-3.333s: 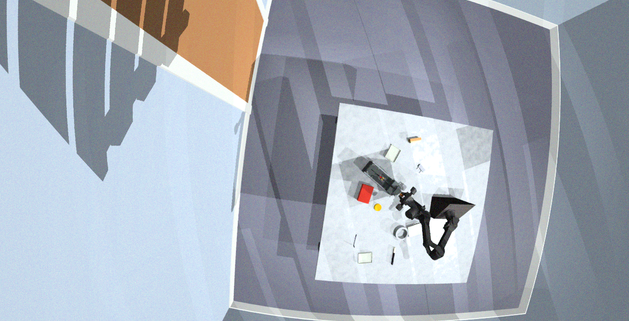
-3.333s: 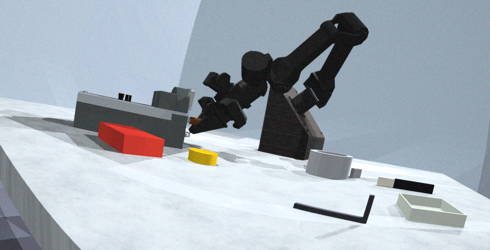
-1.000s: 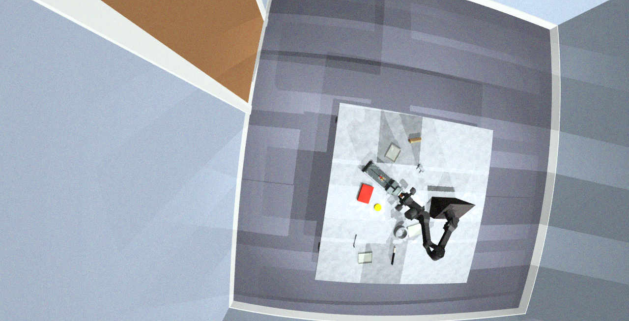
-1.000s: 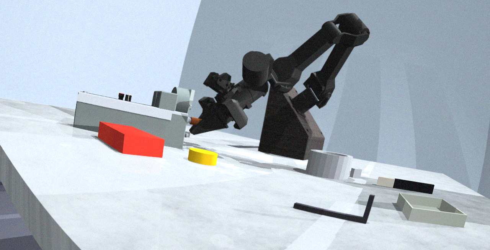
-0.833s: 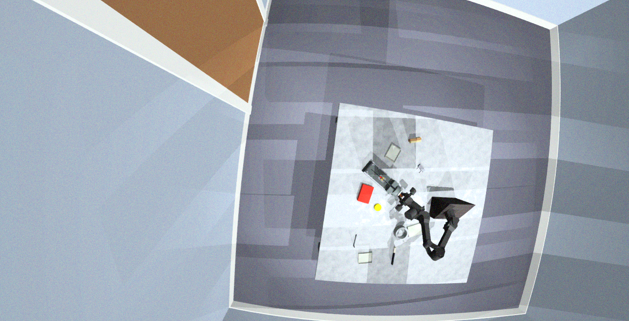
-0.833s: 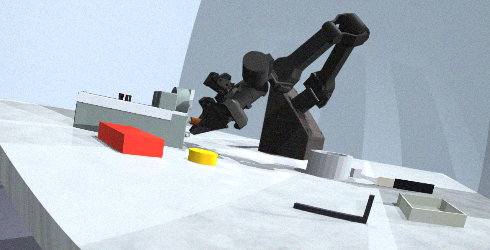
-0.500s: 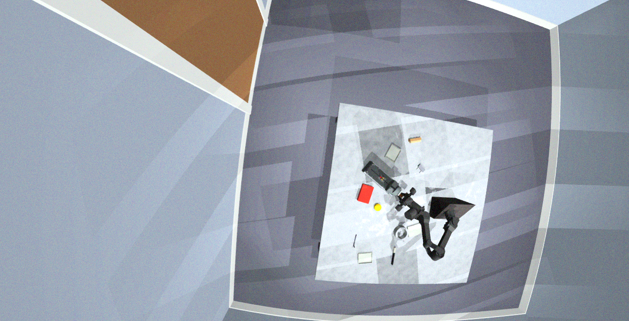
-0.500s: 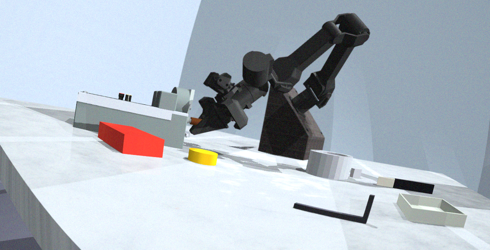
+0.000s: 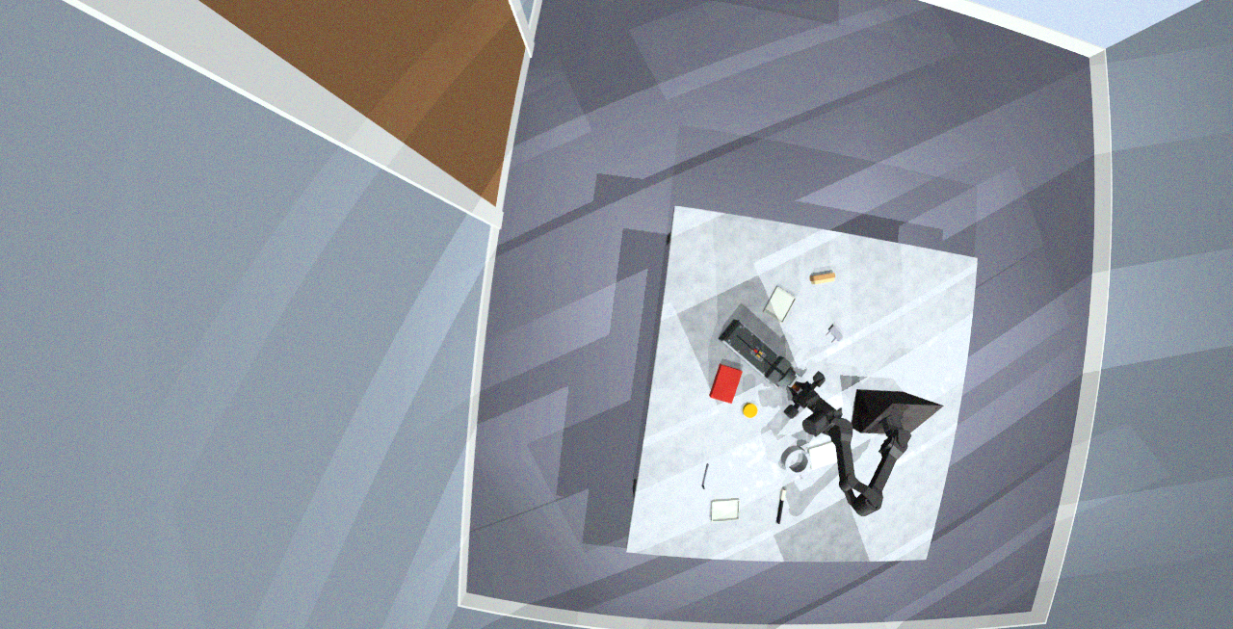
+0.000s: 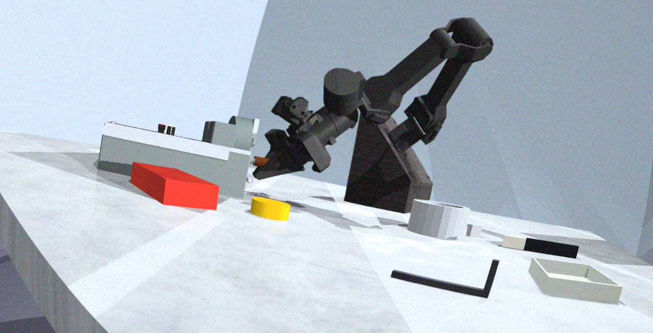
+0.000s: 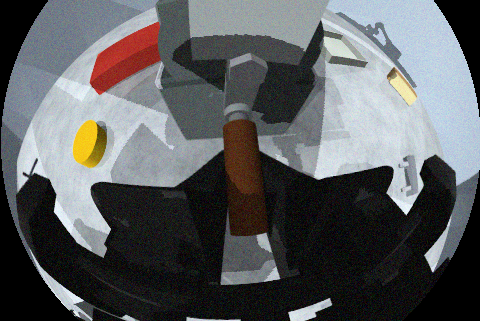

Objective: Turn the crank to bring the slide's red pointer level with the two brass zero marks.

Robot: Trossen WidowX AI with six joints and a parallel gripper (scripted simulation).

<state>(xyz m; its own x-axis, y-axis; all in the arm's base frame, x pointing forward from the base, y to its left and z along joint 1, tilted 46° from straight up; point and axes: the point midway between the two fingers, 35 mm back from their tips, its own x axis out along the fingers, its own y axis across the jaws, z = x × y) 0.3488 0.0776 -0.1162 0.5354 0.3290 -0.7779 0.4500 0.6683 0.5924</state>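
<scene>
The grey machine (image 9: 743,340) (image 10: 173,153) (image 11: 255,16) stands on the table, with its crank at the end nearest the arm. My gripper (image 10: 265,167) (image 11: 238,156) is shut on the crank's brown handle (image 10: 260,161) (image 11: 241,136), which lies between the fingers in the wrist view. The crank arm (image 11: 245,78) joins it to the machine. On top of the slide, the red pointer (image 9: 756,352) (image 10: 161,127) appears slightly left of the brass marks (image 10: 170,130) in the exterior view. They are too small to tell the exact offset. The wrist view does not show pointer or marks.
A red block (image 9: 725,382) (image 10: 189,189) (image 11: 125,61) and yellow disc (image 9: 749,409) (image 10: 270,208) (image 11: 89,144) lie beside the machine. Elsewhere are a grey ring (image 10: 435,221), a black L-shaped bar (image 10: 438,284), a black-and-cream bar (image 10: 550,247), trays (image 10: 579,292) (image 9: 779,303) and an orange block (image 9: 823,276).
</scene>
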